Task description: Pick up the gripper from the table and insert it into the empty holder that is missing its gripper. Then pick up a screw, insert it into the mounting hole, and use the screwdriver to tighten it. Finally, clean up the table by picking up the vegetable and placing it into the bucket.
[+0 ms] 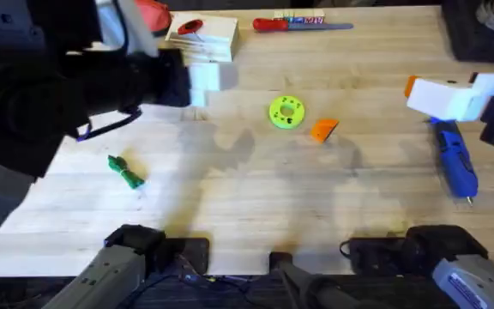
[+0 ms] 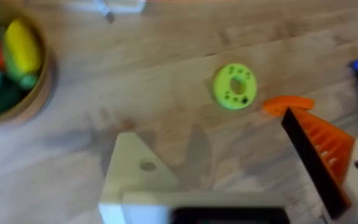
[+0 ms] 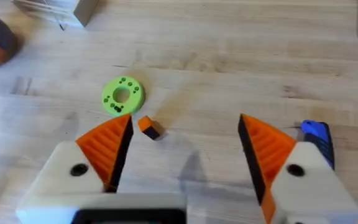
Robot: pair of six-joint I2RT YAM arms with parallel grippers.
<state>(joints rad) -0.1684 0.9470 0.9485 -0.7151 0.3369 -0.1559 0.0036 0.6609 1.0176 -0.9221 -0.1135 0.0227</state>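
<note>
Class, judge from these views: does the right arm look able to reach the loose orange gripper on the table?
Probably yes. The right gripper is open, and the orange gripper lies on bare wood beside the green ring, nothing covering it.

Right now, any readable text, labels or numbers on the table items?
None legible.
Label strip above the red-handled screwdriver: printed marks, too blurred to read.
Green ring: dark dots, no lettering.
Blue powered screwdriver: no readable marking.
</note>
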